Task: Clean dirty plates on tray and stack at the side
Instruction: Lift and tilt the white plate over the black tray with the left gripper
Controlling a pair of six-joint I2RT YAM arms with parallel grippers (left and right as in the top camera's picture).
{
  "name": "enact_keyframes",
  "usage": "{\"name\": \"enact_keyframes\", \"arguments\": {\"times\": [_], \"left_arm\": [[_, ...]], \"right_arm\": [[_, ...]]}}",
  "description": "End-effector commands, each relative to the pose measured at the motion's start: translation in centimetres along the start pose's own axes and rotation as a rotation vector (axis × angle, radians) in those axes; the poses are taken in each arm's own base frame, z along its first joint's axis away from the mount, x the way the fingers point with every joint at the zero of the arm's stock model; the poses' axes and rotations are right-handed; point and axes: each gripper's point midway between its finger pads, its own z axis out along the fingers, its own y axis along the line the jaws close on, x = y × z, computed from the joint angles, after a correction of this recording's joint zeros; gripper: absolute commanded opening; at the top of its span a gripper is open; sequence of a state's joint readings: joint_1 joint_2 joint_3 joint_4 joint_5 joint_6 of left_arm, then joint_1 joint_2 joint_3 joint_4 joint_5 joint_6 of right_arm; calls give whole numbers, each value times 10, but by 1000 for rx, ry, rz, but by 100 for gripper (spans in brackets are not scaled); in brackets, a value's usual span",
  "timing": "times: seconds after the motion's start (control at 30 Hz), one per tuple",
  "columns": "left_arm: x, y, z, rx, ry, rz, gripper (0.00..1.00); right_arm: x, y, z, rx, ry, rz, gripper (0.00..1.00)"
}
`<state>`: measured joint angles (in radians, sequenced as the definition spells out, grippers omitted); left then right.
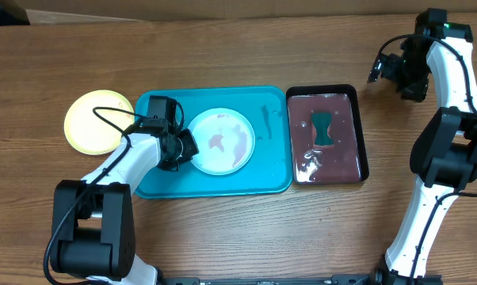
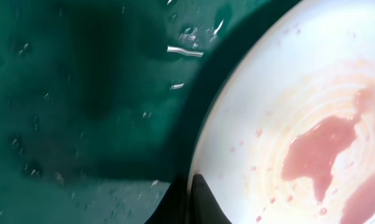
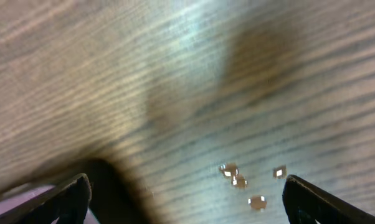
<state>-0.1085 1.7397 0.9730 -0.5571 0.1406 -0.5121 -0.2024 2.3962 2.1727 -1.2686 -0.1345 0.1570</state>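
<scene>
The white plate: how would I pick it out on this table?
Find the big turquoise tray on the wooden table. The white plate lies inside it, smeared red-brown. The yellow-green plate, the only other one in view, sits outside the tray.

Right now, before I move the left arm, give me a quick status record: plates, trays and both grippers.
plates in view: two
white plate: on the blue tray, red-brown smears across it
yellow-green plate: on the table by the blue tray's left end, no smear visible
black tray: right of the blue tray, holds reddish water and a green object
left gripper: at the white plate's left rim; shut
right gripper: open, empty, raised over bare table with water drops
</scene>
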Motion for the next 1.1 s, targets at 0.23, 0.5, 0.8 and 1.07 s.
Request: {"name": "enact_keyframes", "arguments": {"times": [0.23,0.5,0.8,1.07], "left_arm": [[-55,-26,-52,-46,-106,138,4],[-90,-51,-85,-7,-210,199,4],[-105,-89,-112,-30,-334,301,4],[-88,-158,-130,-60,-483,449,4]], "right_arm": [[-18,10,-24,-30,-94,-12,100],[-18,10,-24,-30,-94,-12,100],[-18,10,-24,-30,-94,-12,100],[-18,10,-24,-30,-94,-12,100]]}}
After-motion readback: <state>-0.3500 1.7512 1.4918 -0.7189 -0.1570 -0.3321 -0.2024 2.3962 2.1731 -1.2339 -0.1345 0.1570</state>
